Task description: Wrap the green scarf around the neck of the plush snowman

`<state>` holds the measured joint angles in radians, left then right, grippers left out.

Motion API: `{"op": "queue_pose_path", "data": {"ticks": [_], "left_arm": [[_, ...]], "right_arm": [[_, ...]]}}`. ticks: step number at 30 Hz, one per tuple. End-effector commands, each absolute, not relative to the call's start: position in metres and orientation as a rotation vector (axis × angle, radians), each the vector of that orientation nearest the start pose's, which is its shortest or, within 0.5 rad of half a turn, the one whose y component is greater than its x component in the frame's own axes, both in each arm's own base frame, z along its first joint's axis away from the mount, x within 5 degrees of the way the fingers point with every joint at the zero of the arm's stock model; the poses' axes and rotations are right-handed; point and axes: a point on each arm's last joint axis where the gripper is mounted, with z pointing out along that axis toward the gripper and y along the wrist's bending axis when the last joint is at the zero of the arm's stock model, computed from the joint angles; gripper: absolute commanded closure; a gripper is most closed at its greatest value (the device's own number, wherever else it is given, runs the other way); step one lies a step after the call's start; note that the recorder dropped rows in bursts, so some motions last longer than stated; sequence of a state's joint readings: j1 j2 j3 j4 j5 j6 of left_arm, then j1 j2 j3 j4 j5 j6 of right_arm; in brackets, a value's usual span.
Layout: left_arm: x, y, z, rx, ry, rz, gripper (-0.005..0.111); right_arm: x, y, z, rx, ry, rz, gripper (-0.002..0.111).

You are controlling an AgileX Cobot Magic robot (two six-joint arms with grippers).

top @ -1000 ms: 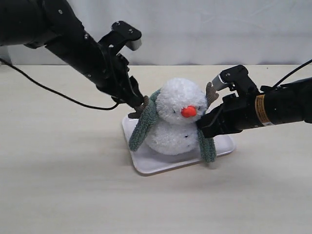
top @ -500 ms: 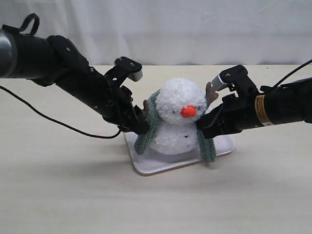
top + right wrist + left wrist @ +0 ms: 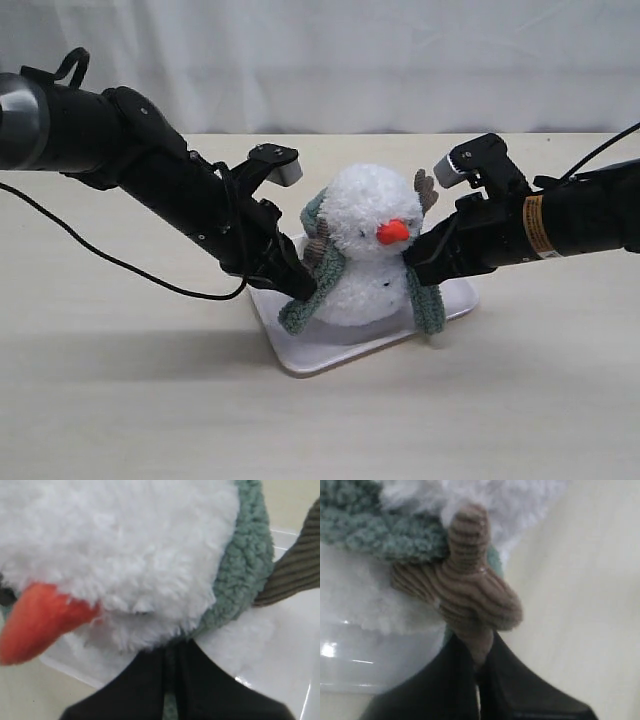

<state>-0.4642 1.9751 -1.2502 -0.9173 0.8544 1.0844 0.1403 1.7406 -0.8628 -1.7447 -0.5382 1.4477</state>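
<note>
Tightly, left claw [image 3: 479,666] pinches ribbed twig arm [image 3: 470,587] beside fuzzy scarf [image 3: 380,532]

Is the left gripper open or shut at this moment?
Shut: the left gripper has its jaws pinched together on the stem of the snowman's brown twig arm, seen in the left wrist view.

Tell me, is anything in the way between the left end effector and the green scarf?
Yes. A brown twig arm sticks out between them. The left end effector is shut on that arm's stem, and the green scarf lies just behind it.
</note>
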Motion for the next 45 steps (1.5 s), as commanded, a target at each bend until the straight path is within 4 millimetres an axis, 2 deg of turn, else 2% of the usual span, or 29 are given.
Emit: {"op": "queue_pose_path", "data": {"ticks": [1,3,5,12,18,27,30,37,41,45], "left_arm": [[0.309,-0.226,0.173,1.247,2.416,-1.103,0.107],[0.306,-0.227,0.175,1.251,2.416,-1.151,0.107],[0.307,-0.226,0.174,1.259,2.413,-1.128,0.107],[0.327,-0.218,0.165,1.237,2.383,-0.789,0.107],[0.346,-0.214,0.165,1.098,2.314,-0.581,0.107],[0.346,-0.215,0.166,1.1,2.312,-0.591,0.106],[0.341,-0.216,0.165,1.144,2.323,-0.636,0.097],[0.337,-0.215,0.164,1.29,2.279,-0.625,0.06],[0.336,-0.212,0.162,1.359,2.269,-0.574,0.051],[0.335,-0.212,0.161,1.389,2.263,-0.57,0.05]], "right_arm": [[0.316,0.092,0.173,-0.786,2.236,0.566,0.104],[0.316,0.092,0.173,-0.786,2.236,0.566,0.104],[0.315,0.092,0.173,-0.788,2.235,0.571,0.104],[0.314,0.094,0.174,-0.799,2.229,0.6,0.104],[0.314,0.094,0.174,-0.799,2.227,0.6,0.104],[0.315,0.097,0.178,-0.815,2.208,0.636,0.104],[0.315,0.1,0.182,-0.831,2.186,0.673,0.104],[0.317,0.097,0.181,-0.817,2.195,0.635,0.104],[0.318,0.097,0.181,-0.812,2.198,0.627,0.104],[0.318,0.097,0.181,-0.811,2.198,0.624,0.104]]}}
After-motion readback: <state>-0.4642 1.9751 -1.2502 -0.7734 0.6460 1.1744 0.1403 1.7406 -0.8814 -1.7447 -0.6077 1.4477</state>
